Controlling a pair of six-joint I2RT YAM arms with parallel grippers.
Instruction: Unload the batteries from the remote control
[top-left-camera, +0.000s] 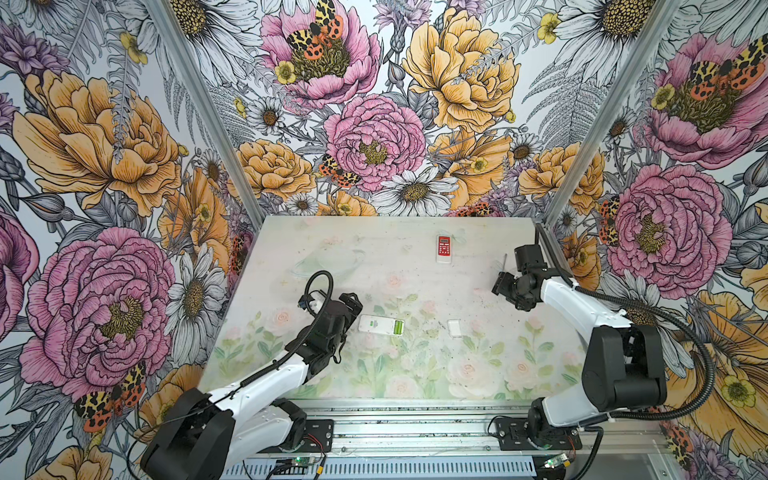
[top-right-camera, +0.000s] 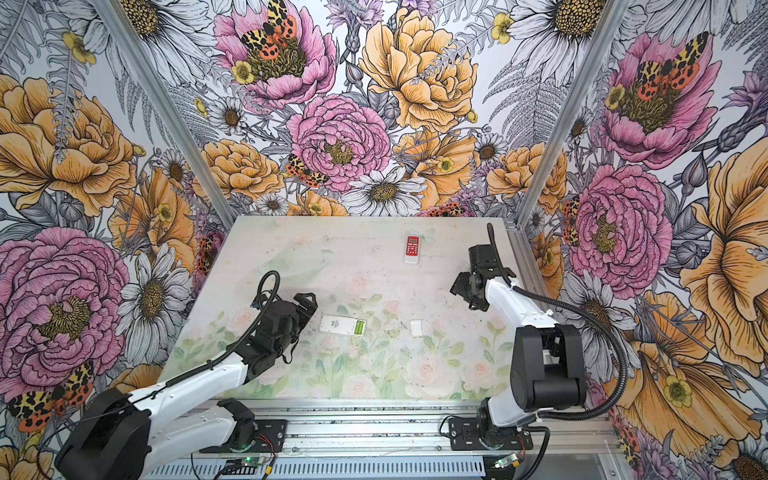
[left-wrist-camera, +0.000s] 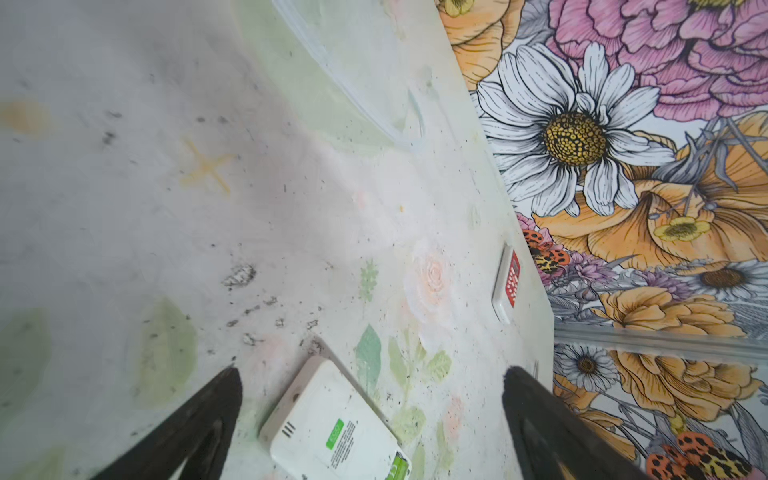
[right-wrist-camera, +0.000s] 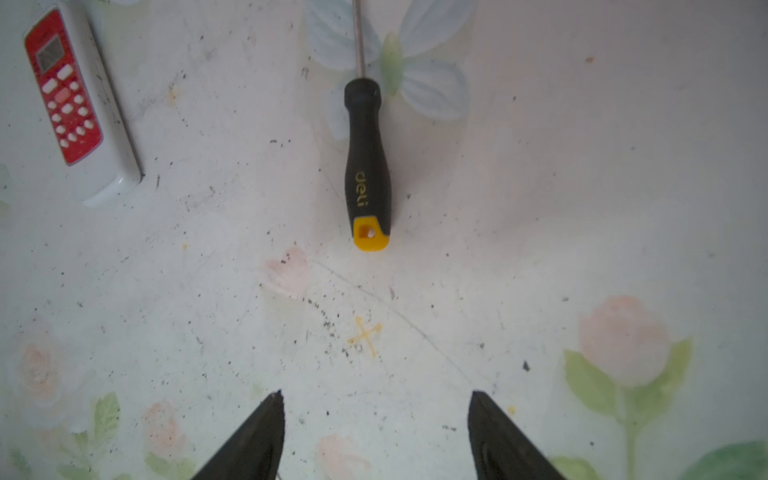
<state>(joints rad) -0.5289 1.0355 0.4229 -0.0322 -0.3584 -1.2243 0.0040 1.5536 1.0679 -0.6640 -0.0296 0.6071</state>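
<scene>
Left wrist: left tool (left-wrist-camera: 372, 370) spread by smooth white remote (left-wrist-camera: 332, 424), 2 green cylindrical batteries (left-wrist-camera: 397, 467); right tool (right-wrist-camera: 376, 392) spread.

Left hand (left-wrist-camera: 372, 370) spread; white remote (left-wrist-camera: 332, 428) between tips, green batteries (left-wrist-camera: 398, 467) showing

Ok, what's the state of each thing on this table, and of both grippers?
White remote: face down, back open.
Green batteries: two, seated inside it.
Battery cover: off, lying apart from the white remote.
Red remote: face up, lying free.
Screwdriver: lying flat, not held.
Left gripper: open, empty.
Right gripper: open, empty.
</scene>
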